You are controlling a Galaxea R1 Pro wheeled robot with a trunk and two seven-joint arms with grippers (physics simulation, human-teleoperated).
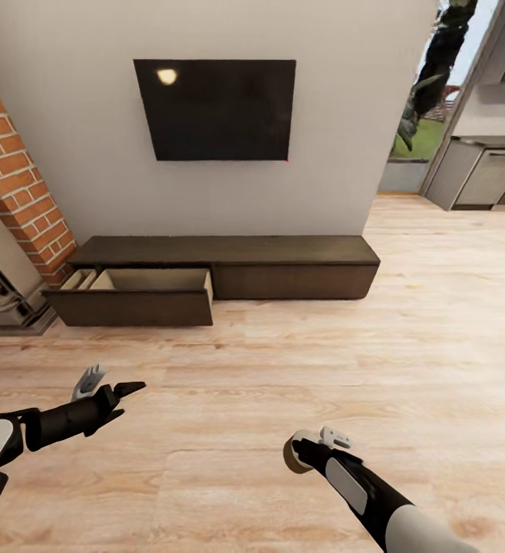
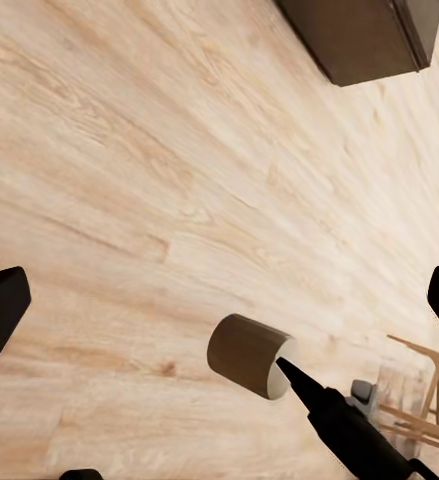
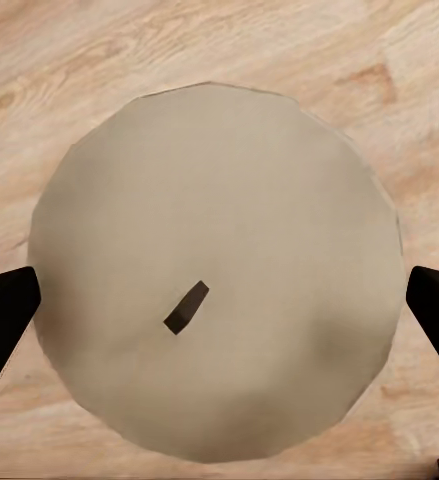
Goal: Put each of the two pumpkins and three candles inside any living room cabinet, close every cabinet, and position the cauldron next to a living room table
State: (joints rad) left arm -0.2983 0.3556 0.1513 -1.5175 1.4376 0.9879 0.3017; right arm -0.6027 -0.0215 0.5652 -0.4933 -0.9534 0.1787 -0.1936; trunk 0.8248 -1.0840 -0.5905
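Beige wax fills the gap between my right pincer (image 3: 219, 300)'s fingers: a candle (image 3: 214, 265), wick end toward the wrist camera, pinched at its sides so it rides clear of the plank floor (image 1: 283, 361). From the left wrist it shows as a short cylinder (image 2: 249, 355) at the tip of the right arm. Left pincer (image 1: 107, 388) hangs spread, holding nothing. Well ahead of both stands the low dark cabinet (image 1: 229, 265); its left drawer (image 1: 141, 296) is pulled out, pale inside, and looks bare, though its near part is hidden by the front. I judge the carry is meant for that drawer.
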